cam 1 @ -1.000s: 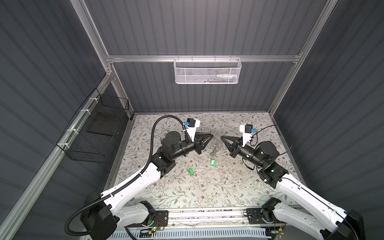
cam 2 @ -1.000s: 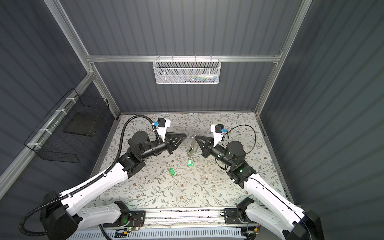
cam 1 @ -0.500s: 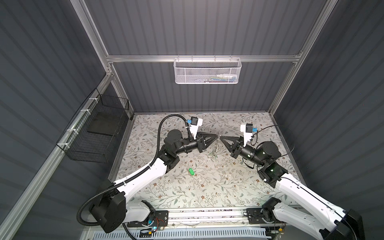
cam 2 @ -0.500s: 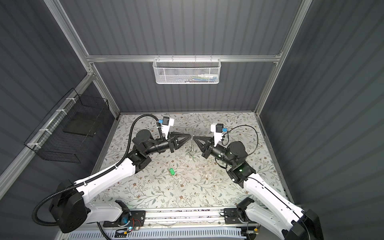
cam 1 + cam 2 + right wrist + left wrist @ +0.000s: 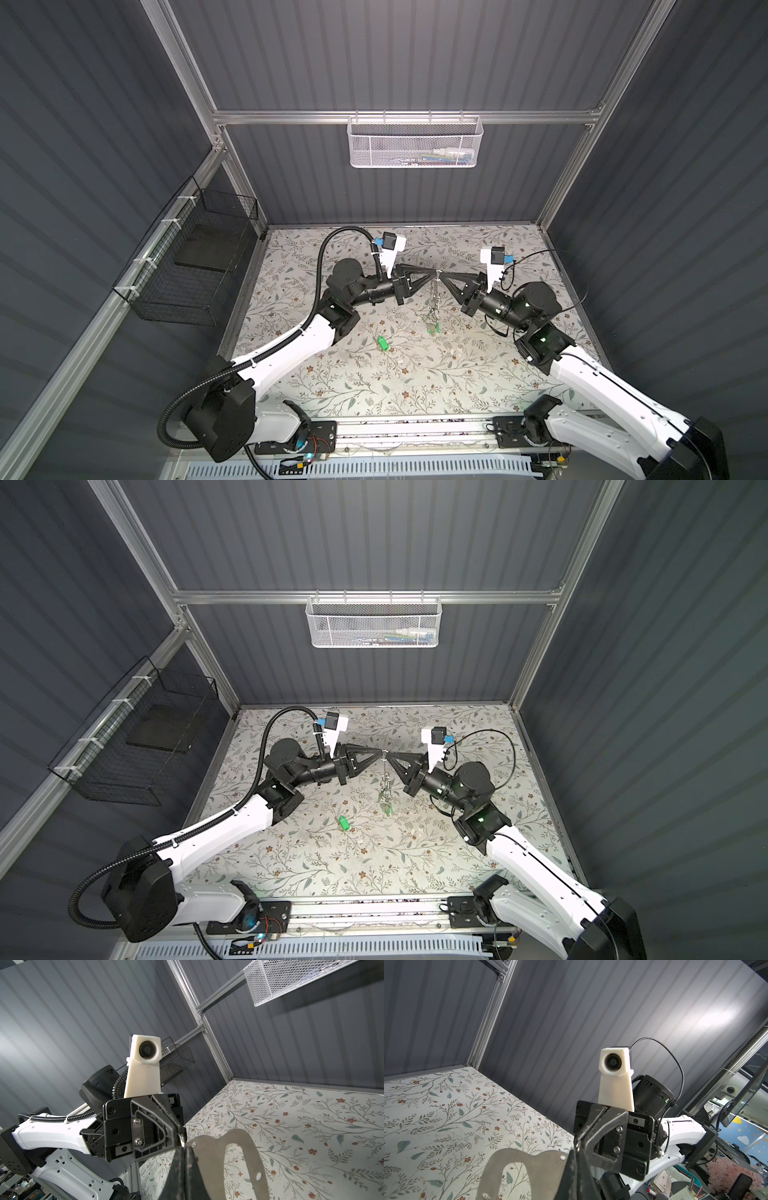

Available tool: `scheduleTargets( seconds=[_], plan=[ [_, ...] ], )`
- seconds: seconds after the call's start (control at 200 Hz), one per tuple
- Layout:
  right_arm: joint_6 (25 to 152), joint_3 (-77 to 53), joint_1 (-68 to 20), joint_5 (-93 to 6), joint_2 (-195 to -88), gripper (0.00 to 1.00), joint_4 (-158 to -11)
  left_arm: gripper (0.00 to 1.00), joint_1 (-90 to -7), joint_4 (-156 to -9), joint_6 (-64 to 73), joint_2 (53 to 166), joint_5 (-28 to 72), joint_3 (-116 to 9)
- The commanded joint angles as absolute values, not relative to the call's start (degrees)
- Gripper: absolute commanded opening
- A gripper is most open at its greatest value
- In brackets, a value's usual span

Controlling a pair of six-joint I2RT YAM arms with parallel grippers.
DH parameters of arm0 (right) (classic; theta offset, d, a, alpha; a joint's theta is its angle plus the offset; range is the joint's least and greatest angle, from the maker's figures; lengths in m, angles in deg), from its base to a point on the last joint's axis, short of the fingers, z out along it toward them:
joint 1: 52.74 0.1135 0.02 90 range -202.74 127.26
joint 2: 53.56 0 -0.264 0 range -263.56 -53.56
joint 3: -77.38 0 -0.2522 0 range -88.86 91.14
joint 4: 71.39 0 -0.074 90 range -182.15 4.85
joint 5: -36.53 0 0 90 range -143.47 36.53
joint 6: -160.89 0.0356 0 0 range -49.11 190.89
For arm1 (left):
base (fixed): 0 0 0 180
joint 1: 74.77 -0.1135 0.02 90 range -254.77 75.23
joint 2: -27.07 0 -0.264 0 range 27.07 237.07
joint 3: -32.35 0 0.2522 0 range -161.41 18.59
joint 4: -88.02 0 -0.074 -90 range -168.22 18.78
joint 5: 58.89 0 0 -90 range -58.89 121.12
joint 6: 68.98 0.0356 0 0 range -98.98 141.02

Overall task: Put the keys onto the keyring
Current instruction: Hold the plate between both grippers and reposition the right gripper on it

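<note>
The left gripper (image 5: 434, 272) and the right gripper (image 5: 442, 273) met tip to tip, both clenched on the top edge of the flat grey metal D-shaped keyring (image 5: 434, 291). It hung between them over the flowered table (image 5: 415, 382), with green plastic key tags (image 5: 432, 328) apparently dangling at its lower end. Another bright green rectangular key tag (image 5: 382, 343) lay loose on the table, well apart to the left. Doing this handover well probably meant one claw holding firm before the other released, so the ring neither swung nor dropped
</note>
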State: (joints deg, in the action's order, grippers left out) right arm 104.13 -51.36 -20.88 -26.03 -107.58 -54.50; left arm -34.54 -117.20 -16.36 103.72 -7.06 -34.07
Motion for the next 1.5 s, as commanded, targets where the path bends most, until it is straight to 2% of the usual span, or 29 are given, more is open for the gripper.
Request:
scheduleTargets(
  seconds=[0.0, 0.17, 0.29, 0.46, 0.64, 0.946, 1.191, 1.496],
  plan=[
    [103.5, -50.87, -20.67, -25.23, -107.59, 0.05, -52.72, 0.0, -34.13, -119.26, -17.2, 104.15, -10.31, -35.45],
    [102.84, -50.34, -20.74, -25.0, -107.36, 0.09, -54.79, 0.0, -34.12, -114.91, -13.74, 103.55, -10.81, -36.45],
    [100.87, -49.57, -21.64, -25.43, -105.81, 0.4, -60.52, 0.0, -34.21, -107.62, -7.8, 102.54, -9.47, -37.9],
    [97.71, -47.89, -26.39, -21.17, -102.76, 0.48, -71.01, 0.0, -34.2, -91.17, 4.2, 101.91, -8.98, -43.01],
    [91.13, -43.9, -31.26, -13.38, -102.23, 0.48, -84.09, 0.0, -34.21, -77.68, 14.79, 102.39, -9.23, -47.91],
    [83.26, -39.25, -31.51, -4.02, -107.73, 0.33, -90.31, 0.0, -34.17, -59.26, 29.7, 104.97, -9.67, -55.17],
    [80.34, -37.2, -28.14, -4.25, -112.72, 0.27, -89.18, 0.0, -34.17, -53.76, 31.49, 107.0, -13.34, -58.37],
    [78.92, -36.37, -26.51, -2.51, -114.99, 0.21, -89.54, 0.0, -34.21, -53.68, 30.85, 106.97, -13.45, -58.77]
  ],
)
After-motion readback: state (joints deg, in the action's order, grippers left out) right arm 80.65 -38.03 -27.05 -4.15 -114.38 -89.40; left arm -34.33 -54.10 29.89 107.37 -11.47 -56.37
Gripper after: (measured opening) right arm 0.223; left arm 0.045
